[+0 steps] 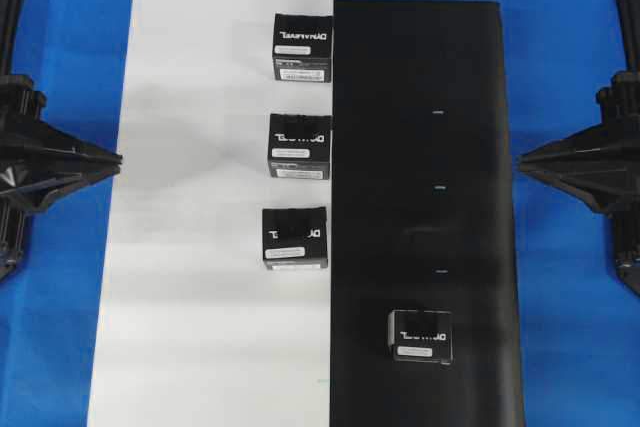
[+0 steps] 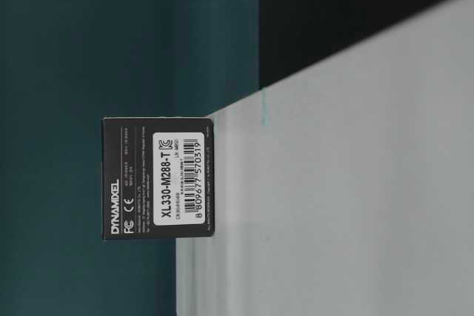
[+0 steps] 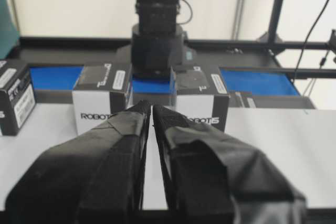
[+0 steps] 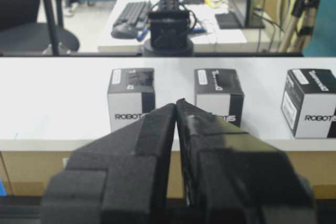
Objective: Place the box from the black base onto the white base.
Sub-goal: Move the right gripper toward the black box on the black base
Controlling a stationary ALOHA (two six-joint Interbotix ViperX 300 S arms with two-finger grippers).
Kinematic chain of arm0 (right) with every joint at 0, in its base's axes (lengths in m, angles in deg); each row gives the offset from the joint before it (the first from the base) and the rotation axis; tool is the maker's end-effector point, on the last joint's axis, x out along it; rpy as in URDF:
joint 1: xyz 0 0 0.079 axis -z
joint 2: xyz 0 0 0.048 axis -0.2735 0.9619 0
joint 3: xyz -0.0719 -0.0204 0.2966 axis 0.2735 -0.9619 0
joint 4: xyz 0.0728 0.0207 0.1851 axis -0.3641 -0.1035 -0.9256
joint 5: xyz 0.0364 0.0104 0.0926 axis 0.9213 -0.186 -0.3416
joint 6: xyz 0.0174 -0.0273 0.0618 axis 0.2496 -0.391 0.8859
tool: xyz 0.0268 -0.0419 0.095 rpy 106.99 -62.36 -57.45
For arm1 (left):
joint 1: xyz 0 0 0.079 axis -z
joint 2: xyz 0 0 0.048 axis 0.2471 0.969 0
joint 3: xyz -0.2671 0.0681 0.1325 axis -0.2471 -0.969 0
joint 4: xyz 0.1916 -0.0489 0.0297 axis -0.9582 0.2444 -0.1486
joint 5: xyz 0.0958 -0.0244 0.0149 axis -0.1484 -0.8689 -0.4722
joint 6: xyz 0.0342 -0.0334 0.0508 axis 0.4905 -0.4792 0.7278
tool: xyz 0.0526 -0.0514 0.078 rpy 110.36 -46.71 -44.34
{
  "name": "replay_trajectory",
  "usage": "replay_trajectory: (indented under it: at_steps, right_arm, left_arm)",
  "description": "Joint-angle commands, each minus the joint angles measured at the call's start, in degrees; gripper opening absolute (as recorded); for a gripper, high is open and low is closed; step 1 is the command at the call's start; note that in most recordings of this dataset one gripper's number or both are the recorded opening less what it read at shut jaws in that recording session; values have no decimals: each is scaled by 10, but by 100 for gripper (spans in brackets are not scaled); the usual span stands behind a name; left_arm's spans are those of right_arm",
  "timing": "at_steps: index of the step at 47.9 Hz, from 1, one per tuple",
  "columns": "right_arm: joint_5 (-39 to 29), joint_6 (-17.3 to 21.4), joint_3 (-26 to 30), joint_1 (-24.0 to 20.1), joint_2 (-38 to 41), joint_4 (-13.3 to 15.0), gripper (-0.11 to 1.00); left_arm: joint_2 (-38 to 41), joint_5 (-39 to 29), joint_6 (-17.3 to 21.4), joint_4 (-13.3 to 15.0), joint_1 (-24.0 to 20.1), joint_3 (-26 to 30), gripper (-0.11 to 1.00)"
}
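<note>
box: black carton (image 1: 420,337) alone on the black sheet (image 1: 470,127), near its front edge, left of middle, flat and square to the edges
box look: small black cuboid, white lettering on top reads upside down from overhead, small white label strip under it, nothing touching it
white sheet: tall narrow sheet (image 1: 190,247) butted against the black sheet's left edge, left part bare
other boxes: three look-alikes (image 1: 303,48) (image 1: 299,145) (image 1: 294,237) in a column along the white sheet's right edge, top one touching the seam; probably earlier transfers, so the lone one reads as the last to go
free spot: gap on the white sheet below the third box, near the front right corner; looks like the natural drop slot, my guess
close side view: one carton (image 2: 158,177) fills the table-level camera, barcode label facing lens, picture rotated; can't tell which of the four
left gripper: (image 3: 151,109) jaws pressed nearly together, holding nothing, parked off the white sheet's left edge
right gripper: (image 4: 176,105) jaws nearly together too, empty, parked off the black sheet's right edge
why parked: both arms pulled back and level, clear of the sheets; looks like a start pose, no reach begun
task stage: not started, box not yet lifted
next call: right arm sits nearer the box, would need jaws spread first
</note>
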Motion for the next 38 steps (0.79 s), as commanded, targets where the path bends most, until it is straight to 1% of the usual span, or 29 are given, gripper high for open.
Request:
replay_trajectory:
  at_steps: [1, 3, 6, 9, 12, 16, 21, 26, 29, 32, 38]
  right_arm:
    - [1, 9, 10, -18, 4, -4, 14]
    - [-24, 11, 17, -33, 4, -12, 13]
    - [-78, 22, 32, -41, 4, -25, 2]
    - [-141, 37, 48, -53, 4, -31, -2]
    - [-194, 50, 69, -63, 6, -31, -3]
    - [-258, 76, 100, -75, 18, -36, -3]
    - [-316, 123, 140, -89, 46, -39, -3]
    - [-370, 171, 168, -105, 85, -37, -3]
    - [-385, 183, 178, -117, 105, -33, -3]
    - [-380, 189, 183, -126, 124, -30, -3]
    - [-375, 192, 197, -152, 159, -30, -3]
  left_arm:
    - [3, -21, -6, -10, 3, 9, 14]
    - [1, -34, -6, -10, 3, 12, 13]
    - [-2, -53, -6, -10, 4, 18, 4]
    - [-5, -68, -5, -10, 6, 25, -2]
    - [-9, -76, -5, -11, 6, 28, -5]
    - [-15, -87, -6, -10, 6, 32, -6]
    - [-19, -97, -6, -10, 6, 36, -6]
    - [-22, -105, -6, -10, 6, 39, -6]
    - [-23, -108, -6, -10, 6, 40, -6]
    - [-22, -109, -6, -10, 7, 42, -6]
    - [-24, -111, -8, -10, 7, 43, -6]
